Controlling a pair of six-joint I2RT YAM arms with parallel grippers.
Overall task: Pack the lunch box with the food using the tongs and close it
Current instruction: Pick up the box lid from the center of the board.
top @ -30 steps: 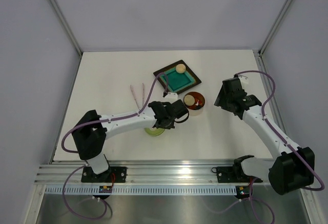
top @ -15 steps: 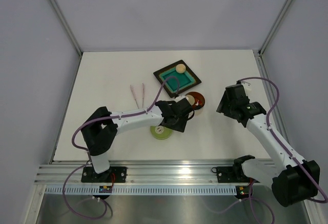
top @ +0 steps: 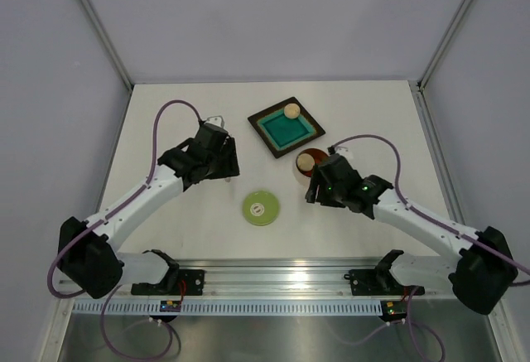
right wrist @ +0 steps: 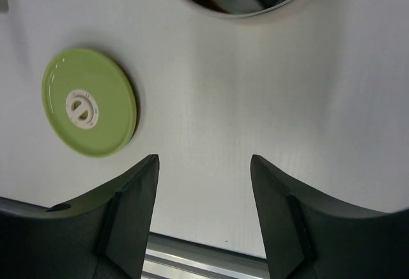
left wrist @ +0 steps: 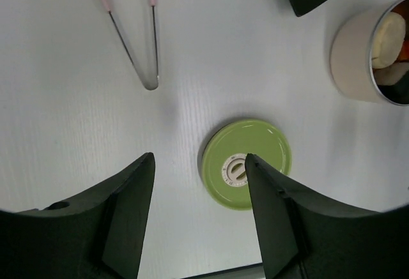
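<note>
So both arms hover over the table (top: 166, 113) with nothing in hand. The left gripper (left wrist: 198, 164) has its jaws spread wide and empty. The tongs (left wrist: 137, 36) lie flat on the table ahead of it and off to one side, pink arms pointing away and the joined metal end nearest the fingers, clearly not touching. The green lid (left wrist: 246, 164) lies flat right below that gripper, tucked partly under one of its fingers (left wrist: 271, 221) in the wrist view, white centre facing up. The lunch box (left wrist: 358, 59) stands open off at the edge of that view, with a beige ball (top: 305, 161) and some red-orange bits inside. The right gripper (right wrist: 204, 164) is spread wide too, holding nothing; the lunch box is just ahead of its fingertips and the lid lies off to the side. One more beige ball (top: 291, 111) sits on the teal tray (top: 277, 134), just beyond the lunch box.
</note>
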